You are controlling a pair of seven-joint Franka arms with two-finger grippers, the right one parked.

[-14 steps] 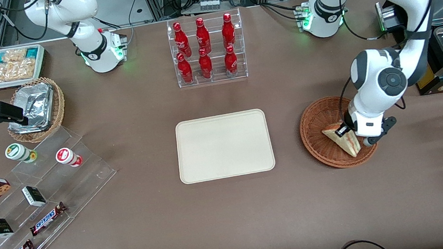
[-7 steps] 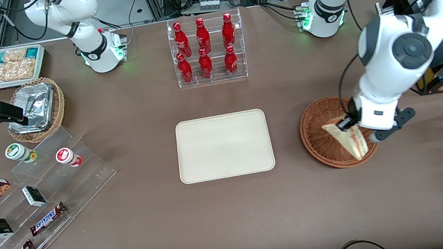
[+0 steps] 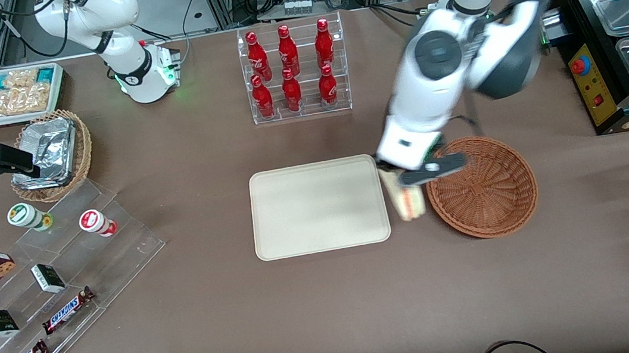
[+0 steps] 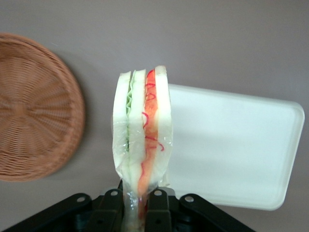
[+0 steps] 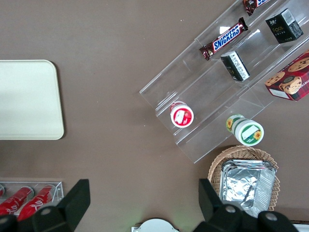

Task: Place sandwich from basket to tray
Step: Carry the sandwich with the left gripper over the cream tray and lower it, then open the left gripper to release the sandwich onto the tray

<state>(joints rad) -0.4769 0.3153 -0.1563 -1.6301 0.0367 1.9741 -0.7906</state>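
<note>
My left gripper (image 3: 395, 175) is shut on the sandwich (image 3: 405, 199), a wrapped white-bread wedge with red-orange and green filling. It holds it in the air between the reddish-brown wicker basket (image 3: 487, 188) and the cream-white tray (image 3: 318, 207), beside the tray's edge. In the left wrist view the gripper (image 4: 136, 205) pinches the sandwich (image 4: 142, 133) by its thin end. The basket (image 4: 34, 108) and the tray (image 4: 231, 145) show below it. The basket holds nothing.
A clear rack of red bottles (image 3: 292, 71) stands farther from the front camera than the tray. A tan basket of foil containers (image 3: 51, 155), a white bin of snacks (image 3: 10, 94) and acrylic steps with candy (image 3: 51, 281) lie toward the parked arm's end. A metal food station (image 3: 628, 42) lies toward the working arm's end.
My left gripper lifted the sandwich out of the basket and carried it sideways toward the tray. The basket now lies bare.
</note>
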